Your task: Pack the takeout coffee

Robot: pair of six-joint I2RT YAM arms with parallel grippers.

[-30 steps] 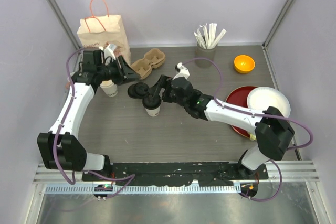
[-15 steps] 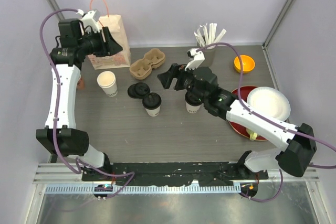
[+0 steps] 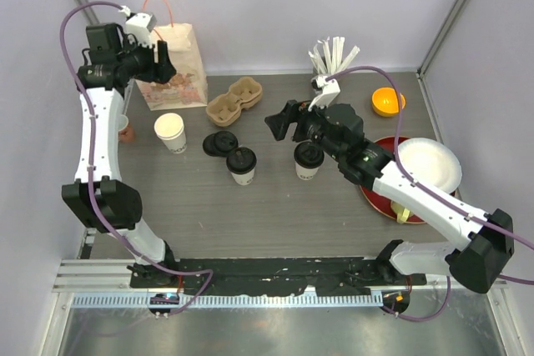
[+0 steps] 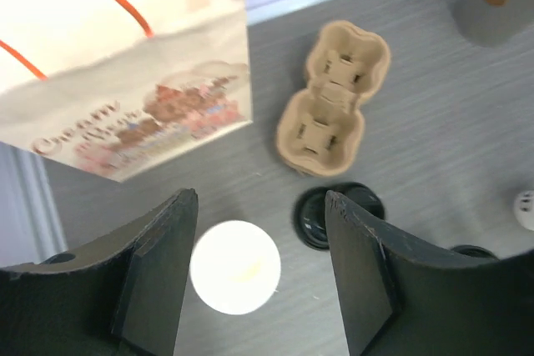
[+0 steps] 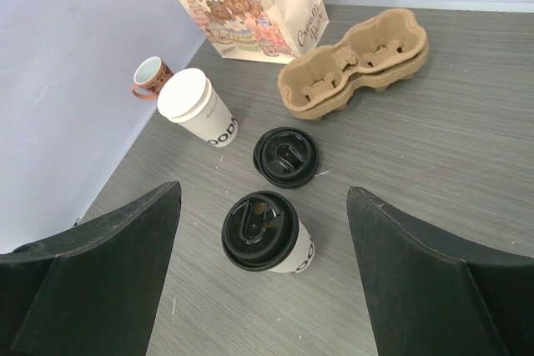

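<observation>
One lidded takeout coffee upright, apart from wide-spread R fingers, untouched.

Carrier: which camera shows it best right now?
Right wrist: the carrier is whole, sharp and close, with both pockets visible at an angle. Left wrist looks straight down on it, whole but slightly blurred. Top external shows it whole but small, next to the bag.
</observation>
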